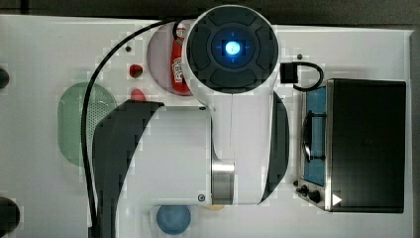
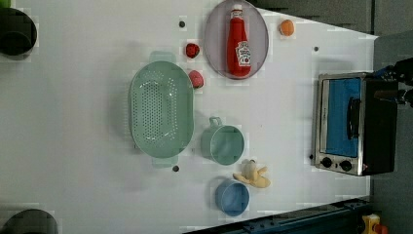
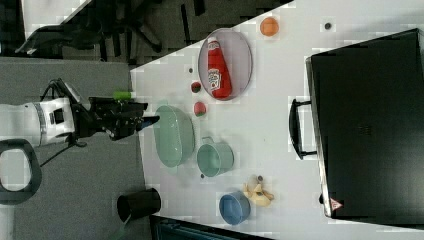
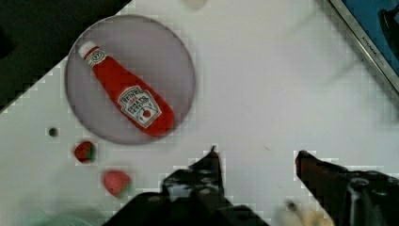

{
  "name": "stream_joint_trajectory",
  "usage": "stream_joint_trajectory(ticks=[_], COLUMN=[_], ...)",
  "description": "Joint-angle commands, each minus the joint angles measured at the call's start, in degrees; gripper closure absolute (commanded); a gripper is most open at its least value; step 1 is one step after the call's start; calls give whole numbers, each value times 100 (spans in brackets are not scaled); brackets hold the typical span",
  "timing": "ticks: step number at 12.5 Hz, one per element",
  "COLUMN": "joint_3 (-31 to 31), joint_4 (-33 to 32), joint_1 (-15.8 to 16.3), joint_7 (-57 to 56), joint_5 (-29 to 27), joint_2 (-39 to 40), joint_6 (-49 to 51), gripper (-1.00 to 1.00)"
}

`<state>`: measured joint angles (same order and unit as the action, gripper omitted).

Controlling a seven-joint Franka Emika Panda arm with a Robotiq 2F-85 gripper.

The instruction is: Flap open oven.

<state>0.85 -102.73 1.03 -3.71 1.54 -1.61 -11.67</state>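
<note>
Your hand (image 4: 256,155) hangs half open and empty above the desk (image 4: 263,84); bring it to the oven (image 2: 355,124) door's handle (image 2: 352,118); hook it squarely, then pull outward and down.

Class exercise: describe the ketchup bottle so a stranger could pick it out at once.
Start from the oven at the left view's right edge, then look toward the table's top edge. The ketchup bottle lies flat on a grey oval plate: the only red, white-capped, labelled bottle.

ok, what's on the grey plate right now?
The grey plate holds one red ketchup bottle lying on its side with its white cap toward the rim. Nothing else sits on it. The two strawberries are beside it on the table. The plate surface under the bottle is covered.
</note>
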Motion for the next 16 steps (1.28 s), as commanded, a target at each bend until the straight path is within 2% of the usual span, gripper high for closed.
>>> stream_joint_trajectory(ticks=[1,3,5,6,12,13,16], joint_3=[301,301,301,301,339,361,474], joint_4=[-877,-877,-877,-879,-958,-1018,-1188], joint_1=[-58,-58,-58,-58,-61,-66,-70], joint_7=[655,655,655,655,651,623,-62], joint_5=[51,51,51,51,59,81,110], joint_2=[-1929,-1930,-1930,-1930,-1925,-1919,-1842], joint_6=[1158,1158,1159,1159,1161,1152,1070], gripper=[-59,-99,-100,-90,57,65,65])
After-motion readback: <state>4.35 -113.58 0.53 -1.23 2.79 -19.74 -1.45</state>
